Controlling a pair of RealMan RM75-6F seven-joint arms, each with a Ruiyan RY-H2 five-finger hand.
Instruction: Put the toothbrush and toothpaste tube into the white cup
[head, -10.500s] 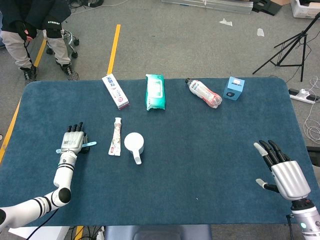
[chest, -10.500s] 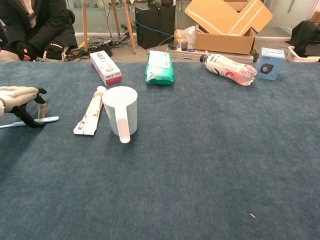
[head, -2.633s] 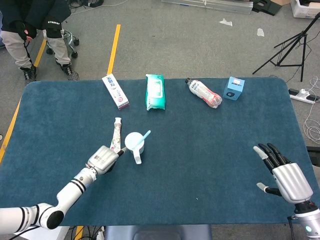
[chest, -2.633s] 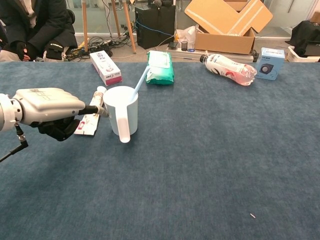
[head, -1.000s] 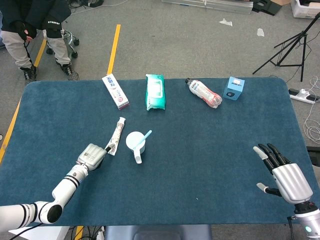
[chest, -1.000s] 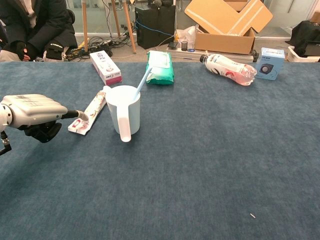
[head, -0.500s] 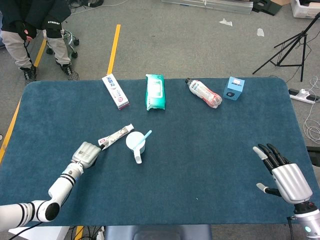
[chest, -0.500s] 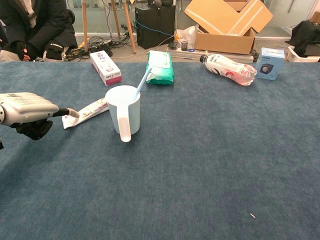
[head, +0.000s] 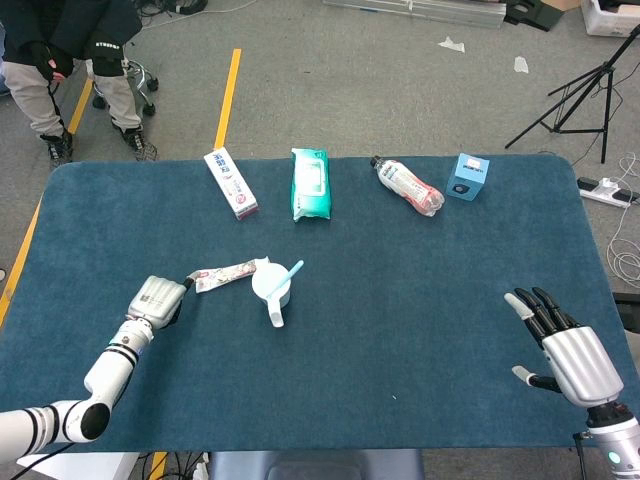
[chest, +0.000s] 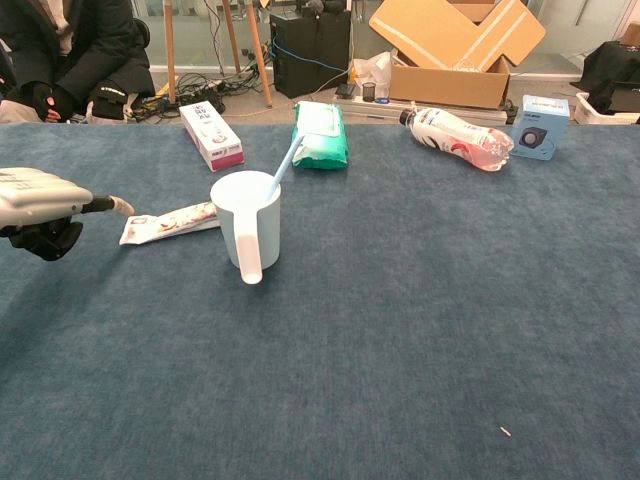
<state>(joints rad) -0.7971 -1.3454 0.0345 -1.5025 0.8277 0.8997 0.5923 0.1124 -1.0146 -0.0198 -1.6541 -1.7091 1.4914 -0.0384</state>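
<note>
The white cup (head: 270, 284) (chest: 247, 222) stands upright left of the table's middle, its handle toward me. A light blue toothbrush (head: 290, 272) (chest: 284, 162) leans in it, head up to the right. The toothpaste tube (head: 226, 273) (chest: 170, 222) lies flat just left of the cup, almost crosswise, one end near the cup's rim. My left hand (head: 156, 298) (chest: 36, 206) sits at the tube's far left end, fingers curled in, with one fingertip (chest: 119, 206) stretched out to that end. My right hand (head: 566, 352) hovers open at the near right, holding nothing; only the head view shows it.
Along the far edge lie a white and pink box (head: 231, 183), a green wipes pack (head: 309, 184), a plastic bottle (head: 407, 186) and a small blue box (head: 467, 177). A person sits beyond the table's far left corner.
My left hand has drawn back to the left, and the tube's near end has swung with it, from slanting beside the cup to almost crosswise. Cup, toothbrush and right hand have stayed put.
</note>
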